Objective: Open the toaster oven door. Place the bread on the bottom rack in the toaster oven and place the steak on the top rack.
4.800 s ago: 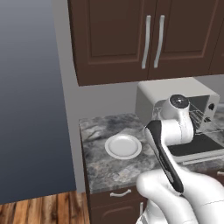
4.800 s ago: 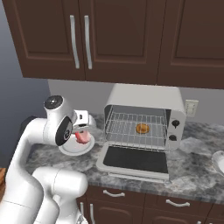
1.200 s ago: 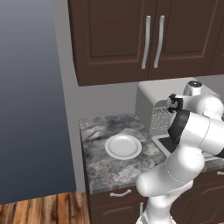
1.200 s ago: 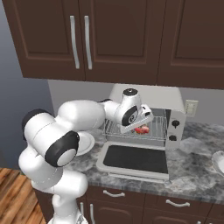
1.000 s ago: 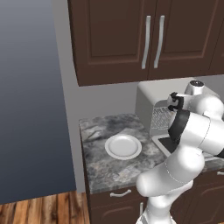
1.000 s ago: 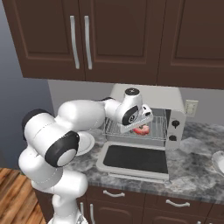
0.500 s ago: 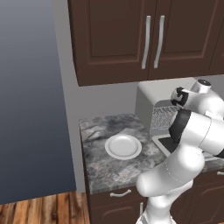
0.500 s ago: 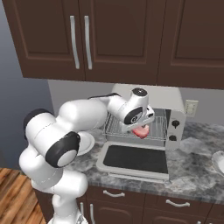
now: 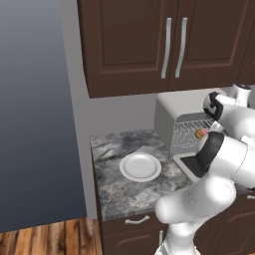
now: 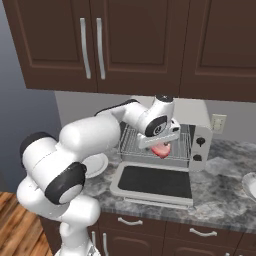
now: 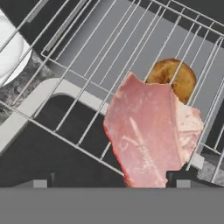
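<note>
The toaster oven (image 10: pixel 200 142) stands on the counter with the toaster oven door (image 10: pixel 155 182) dropped flat open. My gripper (image 10: pixel 160 141) hovers at the oven mouth, open. In the hand view its fingertips (image 11: pixel 183 183) stand wide on either side of the steak (image 11: pixel 151 135), apart from it. The pink-red steak (image 10: pixel 161 150) lies on the wires of the top rack (image 11: pixel 109 57), with its near end over the rack's front edge. Below those wires, on the bottom rack, sits the round brown bread (image 11: pixel 173 78), also seen through the oven's open front.
A white plate (image 9: pixel 140 166) rests on the granite counter (image 9: pixel 114 194) left of the oven. Dark wall cabinets (image 10: pixel 100 45) hang just above it. Another white dish (image 10: pixel 250 185) peeks in at the far right. A grey wall (image 9: pixel 35 109) bounds the left.
The jaws have spread wide and let go of the steak, which now rests on the upper wires. The hand has shifted slightly to the right at the oven mouth.
</note>
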Controlling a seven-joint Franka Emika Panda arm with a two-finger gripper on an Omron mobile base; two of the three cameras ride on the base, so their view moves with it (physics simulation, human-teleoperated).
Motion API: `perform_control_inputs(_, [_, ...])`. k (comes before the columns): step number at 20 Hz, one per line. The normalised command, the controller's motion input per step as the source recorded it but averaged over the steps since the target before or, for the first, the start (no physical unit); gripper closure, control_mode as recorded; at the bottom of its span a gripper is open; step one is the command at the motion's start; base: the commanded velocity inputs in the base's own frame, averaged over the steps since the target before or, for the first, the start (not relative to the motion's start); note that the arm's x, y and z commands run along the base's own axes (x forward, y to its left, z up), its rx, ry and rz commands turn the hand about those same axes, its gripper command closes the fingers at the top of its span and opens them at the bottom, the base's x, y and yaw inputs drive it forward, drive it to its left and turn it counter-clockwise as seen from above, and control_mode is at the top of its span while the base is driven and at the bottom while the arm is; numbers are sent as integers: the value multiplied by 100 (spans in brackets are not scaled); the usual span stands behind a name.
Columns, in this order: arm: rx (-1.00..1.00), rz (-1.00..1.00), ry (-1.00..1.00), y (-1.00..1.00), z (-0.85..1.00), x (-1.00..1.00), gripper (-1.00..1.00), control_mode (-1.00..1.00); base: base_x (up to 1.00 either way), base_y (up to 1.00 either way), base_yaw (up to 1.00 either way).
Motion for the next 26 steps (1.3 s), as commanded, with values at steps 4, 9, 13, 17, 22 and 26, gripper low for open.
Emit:
perform_control_inputs(4, [0,-24,11,0,2,-61,-100,-100,0,0,0])
perform_control_inputs(9, [1,-31,3,15,-16,-62,-100,-100,0,0,0])
perform_control_inputs(13, [4,-23,-5,8,-33,-52,-100,-100,0,0,0])
perform_control_inputs(17, [0,-23,0,6,-36,-28,-100,-100,0,0,0])
perform_control_inputs(22, [0,-9,-2,0,-17,14,-100,-100,0,0,0])
perform_control_inputs(26, [3,0,-2,-2,0,35,-100,-100,0,0,0])
